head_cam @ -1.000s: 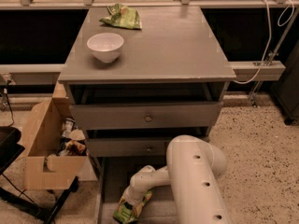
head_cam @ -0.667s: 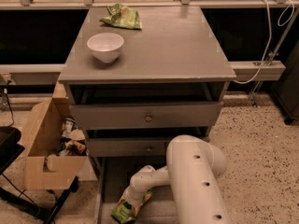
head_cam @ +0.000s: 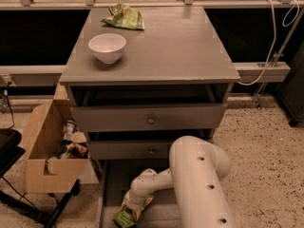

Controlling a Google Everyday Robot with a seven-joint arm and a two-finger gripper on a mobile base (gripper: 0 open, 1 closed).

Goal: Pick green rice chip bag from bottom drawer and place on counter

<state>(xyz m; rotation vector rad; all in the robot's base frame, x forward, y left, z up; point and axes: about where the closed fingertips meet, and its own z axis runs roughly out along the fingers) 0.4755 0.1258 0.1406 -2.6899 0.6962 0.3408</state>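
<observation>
gripper (head_cam: 134, 204) is down in the bottom drawer (head_cam: 110, 186), right on the green rice chip bag (head_cam: 126, 216) at the drawer's front-left; can't tell whether it's clamped on the bag or apart. looks like the grasp step, lift not yet done. next move calls for a confirmed grip, then straight up and back out, since the middle drawer (head_cam: 142, 150) and top drawer (head_cam: 149, 118) fronts overhang the path. on the counter (head_cam: 180, 46), a white bowl (head_cam: 107, 47) sits near the front-left corner and a paler green bag (head_cam: 124, 17) by the back edge; centre and right look like the best drop zone. cardboard box (head_cam: 45, 175) stands off the left side.
</observation>
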